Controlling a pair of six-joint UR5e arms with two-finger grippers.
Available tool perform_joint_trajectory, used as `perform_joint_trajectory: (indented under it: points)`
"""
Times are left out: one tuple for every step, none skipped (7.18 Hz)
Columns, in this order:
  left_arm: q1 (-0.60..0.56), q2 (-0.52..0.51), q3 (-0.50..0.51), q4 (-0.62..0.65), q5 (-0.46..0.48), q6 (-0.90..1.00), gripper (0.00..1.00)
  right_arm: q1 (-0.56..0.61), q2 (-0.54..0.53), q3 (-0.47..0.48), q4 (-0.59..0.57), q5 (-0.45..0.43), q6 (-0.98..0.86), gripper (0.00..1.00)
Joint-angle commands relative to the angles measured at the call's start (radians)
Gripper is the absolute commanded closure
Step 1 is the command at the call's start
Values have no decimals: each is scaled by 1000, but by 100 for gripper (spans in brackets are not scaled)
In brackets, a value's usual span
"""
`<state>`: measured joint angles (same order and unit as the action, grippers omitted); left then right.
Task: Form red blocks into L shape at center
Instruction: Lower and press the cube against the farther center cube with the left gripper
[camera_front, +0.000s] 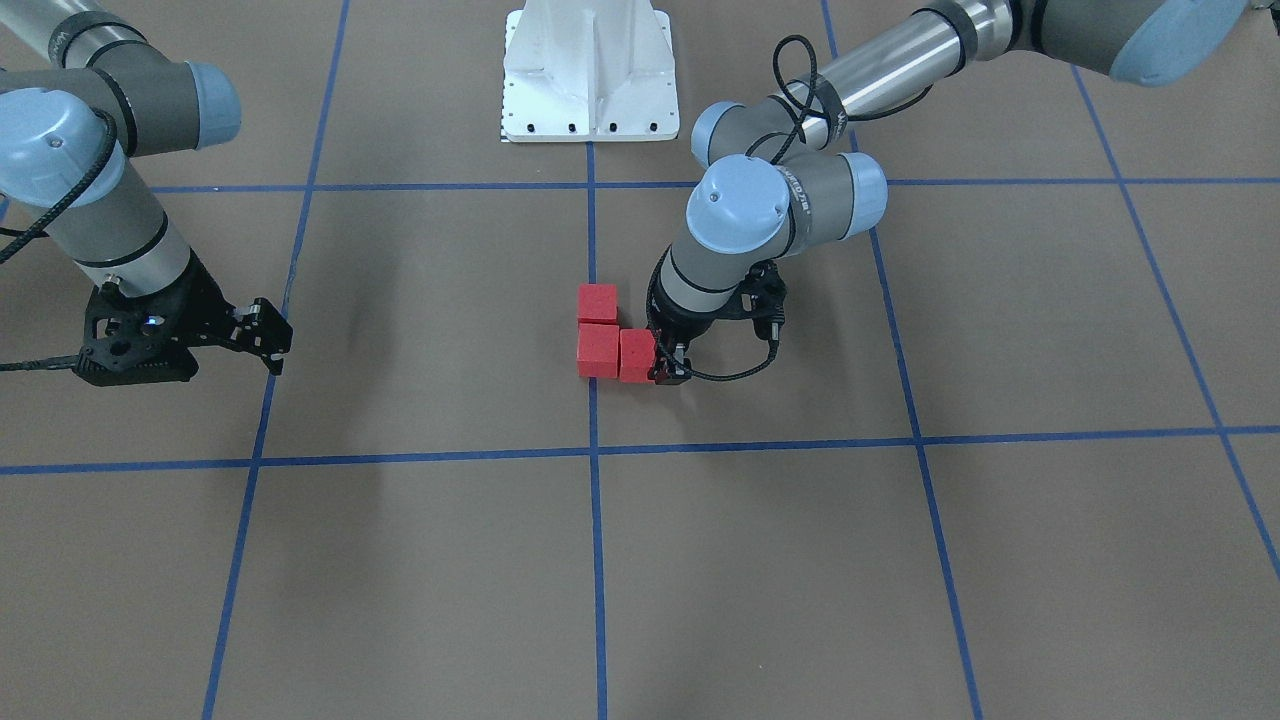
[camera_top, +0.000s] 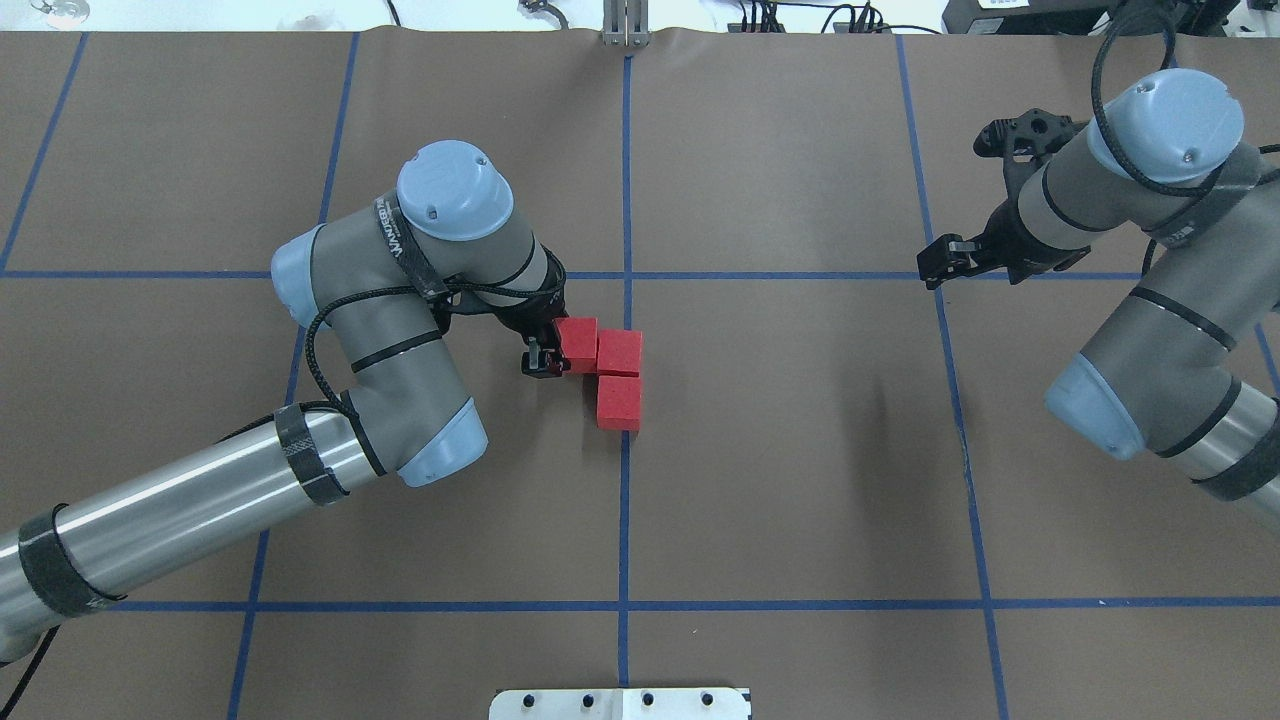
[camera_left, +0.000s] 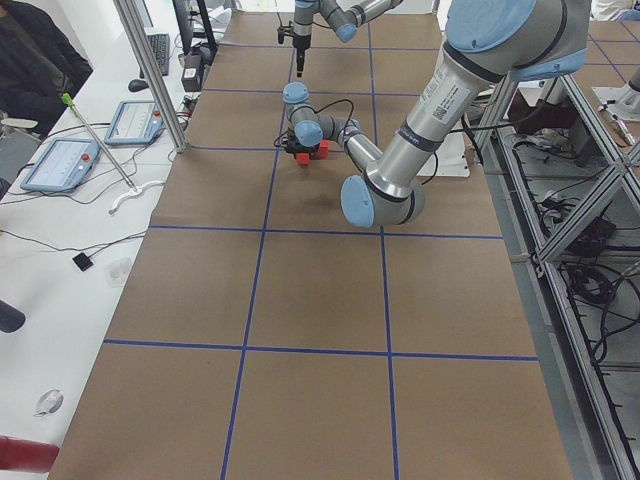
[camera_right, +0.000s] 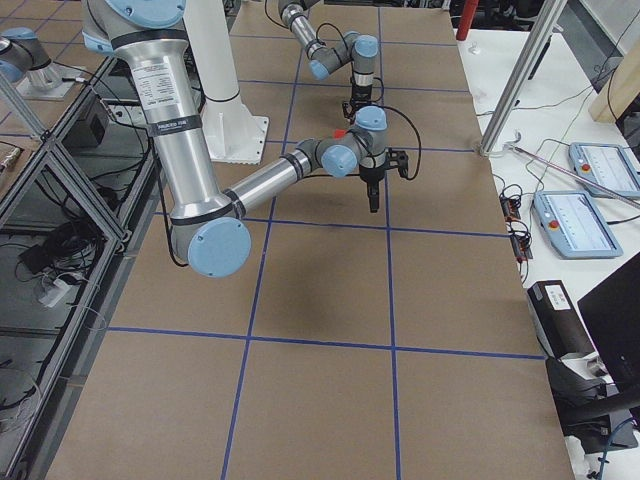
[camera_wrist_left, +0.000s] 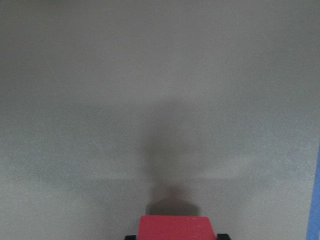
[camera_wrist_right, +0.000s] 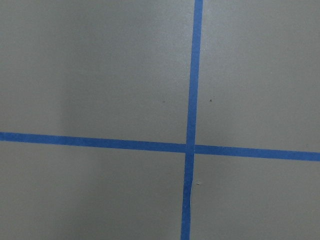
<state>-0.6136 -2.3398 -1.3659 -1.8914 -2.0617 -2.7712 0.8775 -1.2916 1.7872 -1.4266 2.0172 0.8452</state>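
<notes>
Three red blocks sit together in an L at the center (camera_top: 700, 400), on the middle blue tape line. Two of them (camera_top: 619, 352) (camera_top: 618, 402) lie on the line, one behind the other. The third red block (camera_top: 576, 344) touches the far one on its left. My left gripper (camera_top: 548, 358) is low at this third block, shut on it. In the left wrist view the block (camera_wrist_left: 175, 227) shows at the bottom edge between two black fingertips (camera_wrist_left: 223, 237). My right gripper (camera_top: 945, 262) hangs open and empty far to the right, above a tape crossing (camera_wrist_right: 190, 148).
The white metal base (camera_front: 588, 75) stands behind the blocks on the robot's side. Blue tape lines divide the brown floor into large squares. Beside the table's far side stand tablets (camera_left: 62, 163) and metal posts (camera_left: 150, 75), and a person (camera_left: 30, 60) shows at that edge.
</notes>
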Motion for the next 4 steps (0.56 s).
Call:
perform_joint_trajectory:
  points:
    - [0, 2, -1, 0, 0, -1, 100, 0, 0, 0, 0, 0, 0, 0]
    - [0, 0, -1, 2, 0, -1, 100, 0, 0, 0, -2, 0, 0, 0]
    - [5, 2, -1, 0, 2, -1, 100, 0, 0, 0, 0, 0, 0, 0]
    - [5, 0, 1, 2, 5, -1, 100, 0, 0, 0, 0, 0, 0, 0]
